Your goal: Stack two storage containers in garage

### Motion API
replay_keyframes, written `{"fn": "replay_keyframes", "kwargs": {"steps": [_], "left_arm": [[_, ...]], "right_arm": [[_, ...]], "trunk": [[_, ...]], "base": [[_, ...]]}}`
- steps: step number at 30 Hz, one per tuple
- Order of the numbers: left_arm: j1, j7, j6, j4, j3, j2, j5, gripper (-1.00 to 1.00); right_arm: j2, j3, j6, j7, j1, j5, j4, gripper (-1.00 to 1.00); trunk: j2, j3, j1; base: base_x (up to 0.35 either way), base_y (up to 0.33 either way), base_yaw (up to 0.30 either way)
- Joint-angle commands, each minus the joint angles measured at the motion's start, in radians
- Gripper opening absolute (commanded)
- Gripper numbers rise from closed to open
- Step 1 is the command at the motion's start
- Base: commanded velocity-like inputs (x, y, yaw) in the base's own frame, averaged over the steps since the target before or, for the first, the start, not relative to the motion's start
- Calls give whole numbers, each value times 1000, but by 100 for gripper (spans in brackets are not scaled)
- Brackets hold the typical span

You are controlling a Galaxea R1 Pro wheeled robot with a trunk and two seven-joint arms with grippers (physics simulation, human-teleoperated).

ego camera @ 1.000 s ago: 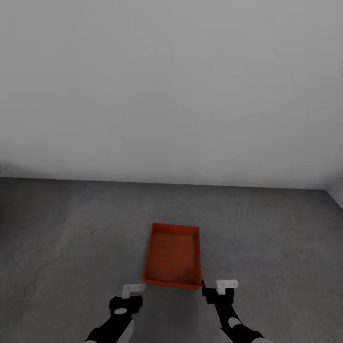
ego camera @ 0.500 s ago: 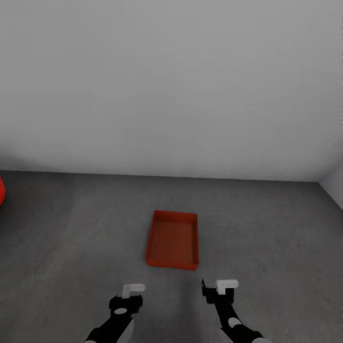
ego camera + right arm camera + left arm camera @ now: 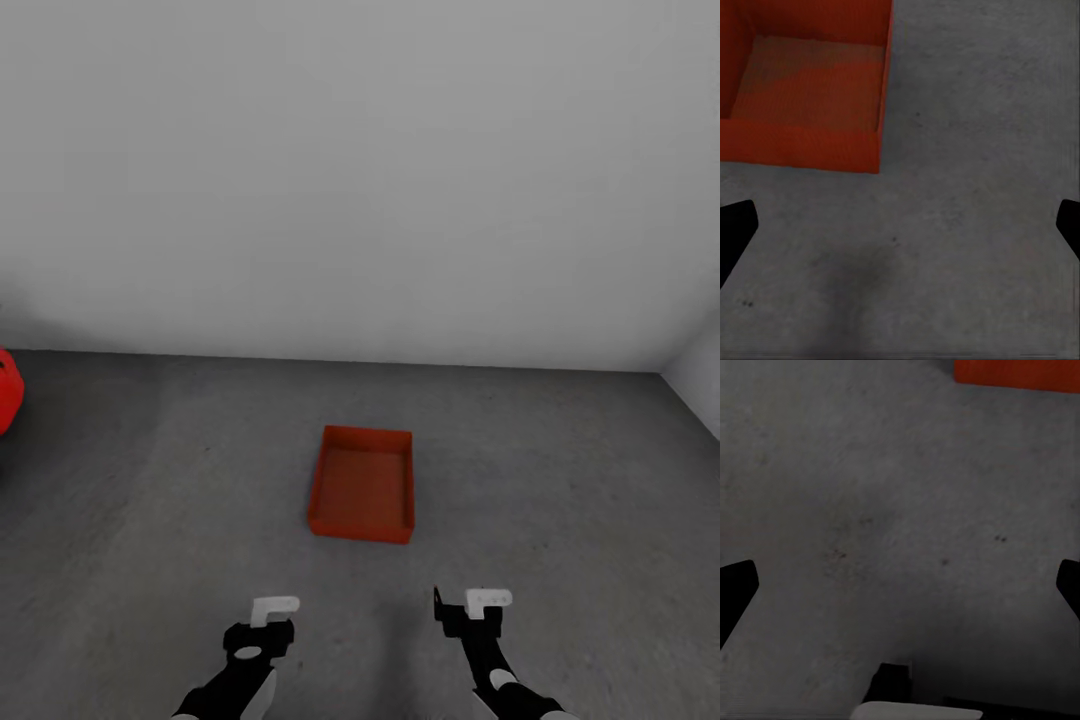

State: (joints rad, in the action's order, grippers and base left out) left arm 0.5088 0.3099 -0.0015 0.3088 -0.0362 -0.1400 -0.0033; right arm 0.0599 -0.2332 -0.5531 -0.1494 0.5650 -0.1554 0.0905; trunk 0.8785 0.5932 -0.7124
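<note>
Jaws spread wide and empty on both the left gripper [image 3: 275, 606] and right gripper [image 3: 478, 600], which hover over the grey concrete floor [image 3: 560, 480], with one orange-red storage container [image 3: 362, 485] sitting ahead of them, well apart, before the white wall [image 3: 360, 170].

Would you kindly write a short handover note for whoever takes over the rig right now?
Left claw: open, empty, over bare floor.
Right claw: open, empty, also over the floor.
One bin sits upright and empty on the garage concrete, ahead of and between the claws, touching neither. A red car edge shows far left.
Done: first bin placed on the garage floor.
Left: fetch the second bin, which is not in sight here, and stack it on this one.
</note>
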Motion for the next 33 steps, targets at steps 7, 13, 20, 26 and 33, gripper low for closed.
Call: {"fn": "replay_keyframes", "kwargs": {"steps": [7,13,20,26,33], "left_arm": [[0,-11,3,-102,2,137,41,100],[0,-17,0,-255,6,174,154,100],[0,-23,10,-303,5,181,181,100],[-38,-113,36,-309,6,182,184,100],[-167,-135,35,-309,5,181,181,100]], "right_arm": [[-128,-15,64,15,1,-6,-110,100],[-144,-15,178,24,-34,-10,-124,100],[-139,-12,299,29,-154,-15,-126,100],[-127,-9,371,32,-304,-21,-126,100],[-111,-7,329,42,-430,-42,-126,100]], "trunk": [[1,1,0],[1,1,0],[1,1,0],[1,1,0],[1,-2,0]], "base": [[-8,0,0],[0,0,0],[0,0,0],[0,0,0],[0,0,0]]}}
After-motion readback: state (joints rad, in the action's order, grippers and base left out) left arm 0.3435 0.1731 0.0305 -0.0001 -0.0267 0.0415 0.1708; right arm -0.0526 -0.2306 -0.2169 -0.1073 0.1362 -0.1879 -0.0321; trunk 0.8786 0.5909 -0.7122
